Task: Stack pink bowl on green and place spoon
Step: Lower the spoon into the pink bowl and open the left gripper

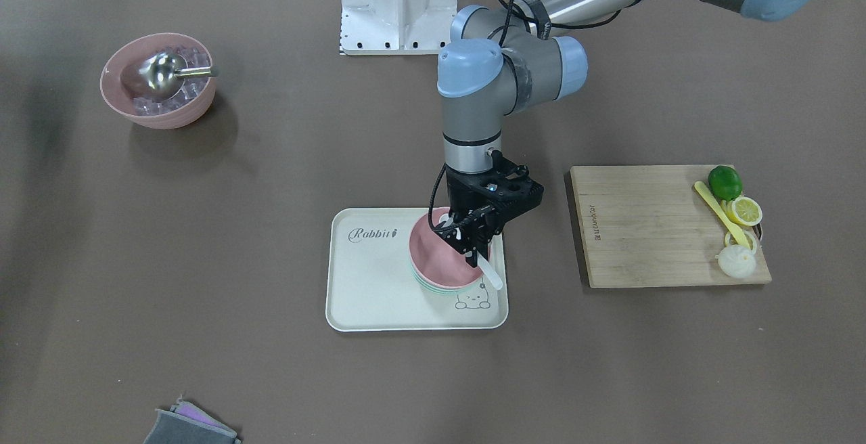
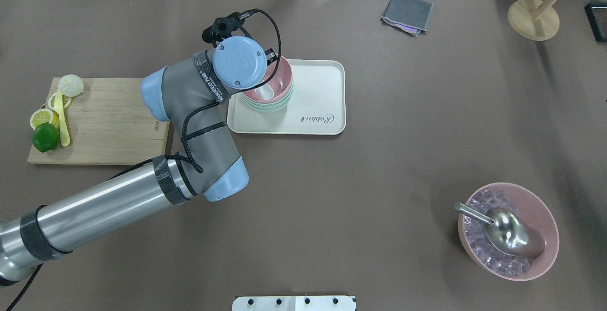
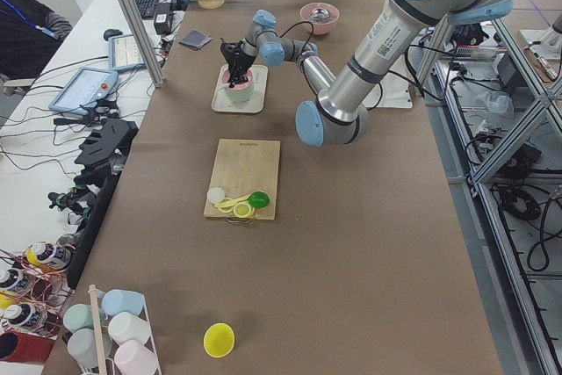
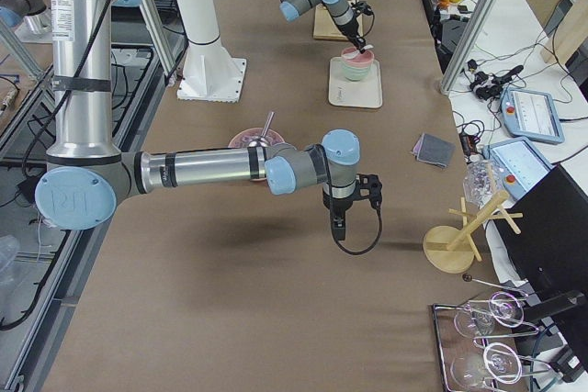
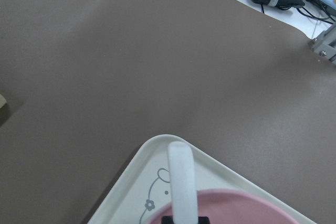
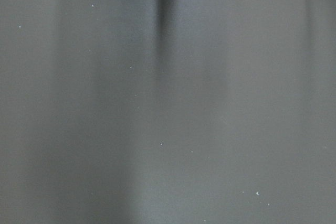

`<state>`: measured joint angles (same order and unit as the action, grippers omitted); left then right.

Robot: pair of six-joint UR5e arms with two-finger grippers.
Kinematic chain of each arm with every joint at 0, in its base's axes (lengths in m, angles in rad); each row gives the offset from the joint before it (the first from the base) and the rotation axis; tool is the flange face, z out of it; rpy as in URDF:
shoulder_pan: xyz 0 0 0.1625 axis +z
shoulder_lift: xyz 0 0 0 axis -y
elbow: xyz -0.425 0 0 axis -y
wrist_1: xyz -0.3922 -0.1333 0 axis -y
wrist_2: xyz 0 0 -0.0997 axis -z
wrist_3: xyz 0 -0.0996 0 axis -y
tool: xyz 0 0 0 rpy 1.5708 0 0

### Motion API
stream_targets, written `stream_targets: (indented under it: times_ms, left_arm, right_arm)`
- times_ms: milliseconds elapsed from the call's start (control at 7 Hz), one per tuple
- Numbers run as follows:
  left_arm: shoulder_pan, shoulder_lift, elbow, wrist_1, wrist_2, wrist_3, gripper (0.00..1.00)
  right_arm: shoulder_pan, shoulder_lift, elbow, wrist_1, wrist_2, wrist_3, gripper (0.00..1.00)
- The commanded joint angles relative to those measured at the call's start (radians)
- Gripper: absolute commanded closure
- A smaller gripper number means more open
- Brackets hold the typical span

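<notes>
A pink bowl sits nested on a green bowl on the cream tray. My left gripper is over the stack's edge, shut on a white spoon. The spoon's scoop end lies inside the pink bowl in the overhead view, and its handle sticks out over the rim. The left wrist view shows the handle above the pink bowl and the tray. My right gripper hangs over bare table far from the tray; I cannot tell whether it is open or shut.
A second pink bowl with ice cubes and a metal scoop stands at the right. A wooden cutting board holds a lime, lemon slices, a yellow utensil and a white onion. A grey cloth and a wooden stand are at the far edge.
</notes>
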<state>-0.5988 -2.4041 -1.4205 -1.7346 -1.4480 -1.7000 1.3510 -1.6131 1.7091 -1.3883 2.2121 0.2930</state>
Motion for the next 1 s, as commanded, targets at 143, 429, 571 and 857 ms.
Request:
stream_targets:
  times_ms: [143,429,571,857]
  left_arm:
    - [0.005,-0.004,-0.006,0.001,0.008,0.013,0.19]
    - [0.001,0.003,-0.041,0.013,-0.001,0.078,0.03]
    - [-0.013,0.026,-0.095,0.051,-0.058,0.217,0.02]
    - [-0.115,0.13,-0.312,0.264,-0.199,0.488,0.02]
  right_arm:
    - [0.0,-0.001,-0.002,0.0,-0.002,0.0,0.0]
    - [0.0,-0.002,-0.013,0.0,-0.006,0.0,0.0]
    - [0.0,-0.005,-0.014,-0.002,-0.009,0.003,0.0]
    - [0.0,-0.027,-0.019,0.0,-0.009,0.003,0.0]
